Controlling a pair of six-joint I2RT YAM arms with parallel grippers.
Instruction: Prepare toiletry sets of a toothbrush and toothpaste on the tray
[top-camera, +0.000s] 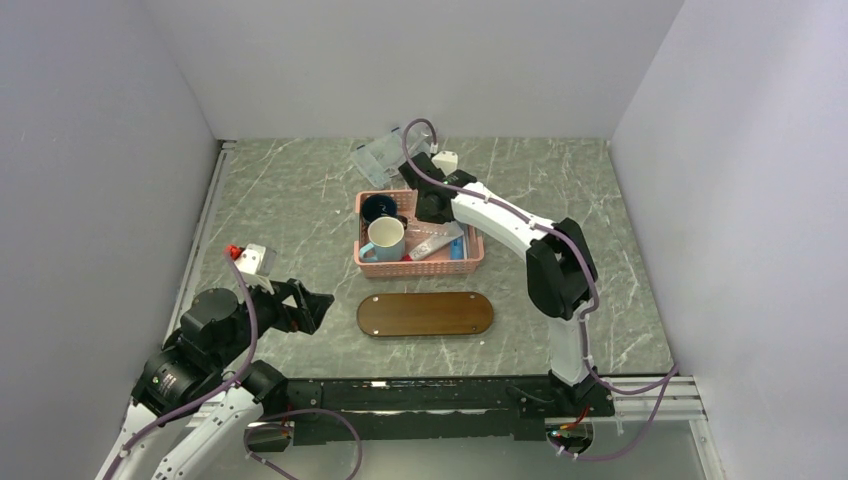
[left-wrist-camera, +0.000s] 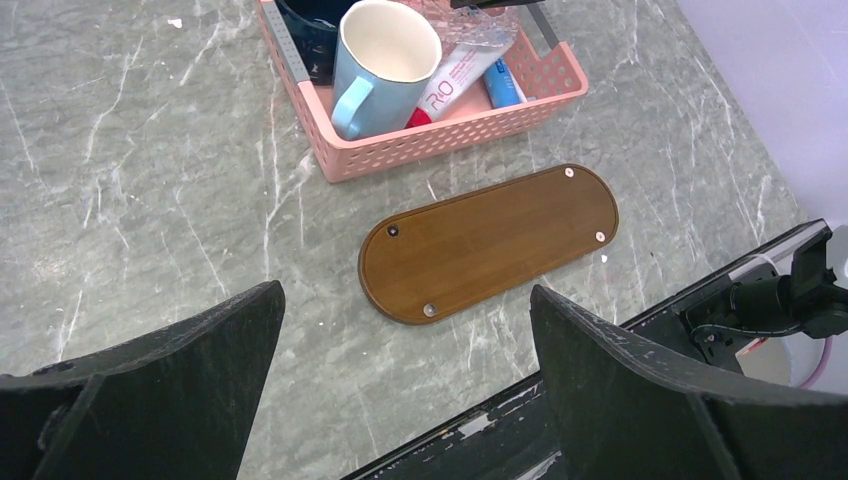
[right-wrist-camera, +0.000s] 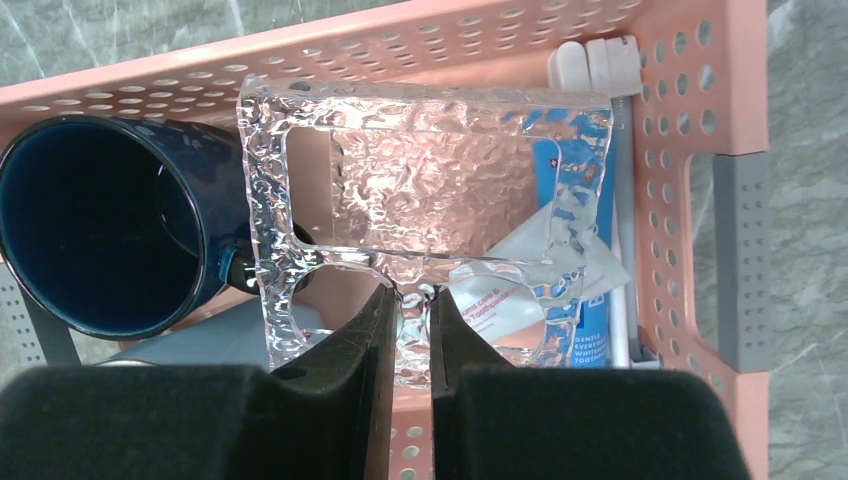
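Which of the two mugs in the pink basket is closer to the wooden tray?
The light blue mug with the cream inside. It sits on the basket's side facing the tray; the dark navy mug is behind it, farther away.

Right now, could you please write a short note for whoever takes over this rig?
Left gripper: open, empty, left of the tray.
Right gripper: shut on a clear textured plastic piece over the pink basket.
Blue toothpaste tube and white toothpaste tube lie in the basket.
Done: nothing on the tray yet.
Left: every set.
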